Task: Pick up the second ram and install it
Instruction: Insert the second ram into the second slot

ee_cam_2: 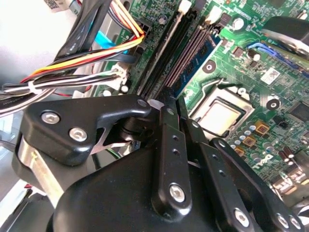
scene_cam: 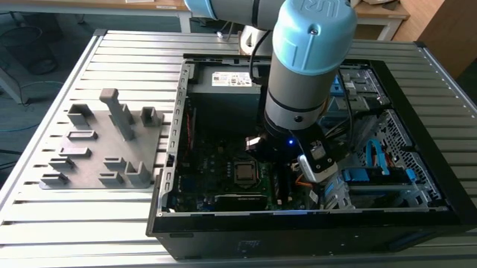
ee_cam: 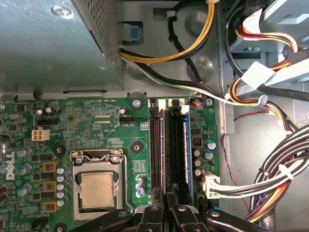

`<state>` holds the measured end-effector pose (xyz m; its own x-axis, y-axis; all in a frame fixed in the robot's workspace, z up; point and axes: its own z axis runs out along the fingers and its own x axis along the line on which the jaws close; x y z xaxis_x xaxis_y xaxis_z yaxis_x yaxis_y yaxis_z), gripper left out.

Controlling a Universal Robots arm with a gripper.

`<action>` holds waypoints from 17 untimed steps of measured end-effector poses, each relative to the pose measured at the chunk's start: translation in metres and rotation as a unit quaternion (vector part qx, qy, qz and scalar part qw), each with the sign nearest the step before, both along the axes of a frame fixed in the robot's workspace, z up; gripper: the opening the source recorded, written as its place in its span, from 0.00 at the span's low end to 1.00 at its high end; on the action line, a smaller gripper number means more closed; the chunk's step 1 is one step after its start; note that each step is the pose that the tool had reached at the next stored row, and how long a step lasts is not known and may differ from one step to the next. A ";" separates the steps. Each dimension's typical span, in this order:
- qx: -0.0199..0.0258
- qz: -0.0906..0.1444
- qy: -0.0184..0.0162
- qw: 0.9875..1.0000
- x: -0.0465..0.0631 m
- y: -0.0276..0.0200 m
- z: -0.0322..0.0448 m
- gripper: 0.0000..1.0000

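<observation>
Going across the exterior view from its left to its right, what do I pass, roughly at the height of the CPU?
Grey fixture blocks → left wall of the open computer case → CPU on the motherboard → gripper down inside the case → blue cables → perforated right side of the case.

Ribbed bare-metal table [scene_cam: 119, 56]; matt grey, seemingly plastic fixture [scene_cam: 104, 145].

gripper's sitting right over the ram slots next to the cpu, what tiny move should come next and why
Probably a slow, straight push down toward the board, with no sideways shift. In the first wrist view the gripper lines up with the dark ram slots beside the CPU socket, and the cable bundle lies off to one side of that path.
</observation>
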<state>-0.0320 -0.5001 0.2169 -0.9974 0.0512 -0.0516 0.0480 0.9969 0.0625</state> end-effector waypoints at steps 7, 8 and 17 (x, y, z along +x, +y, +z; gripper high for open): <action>0.000 0.007 0.001 1.000 0.001 0.0000 0.0005 0.14; 0.000 0.007 0.001 1.000 0.001 0.0000 0.0003 0.14; 0.000 0.019 0.002 1.000 0.002 0.0000 -0.0013 0.14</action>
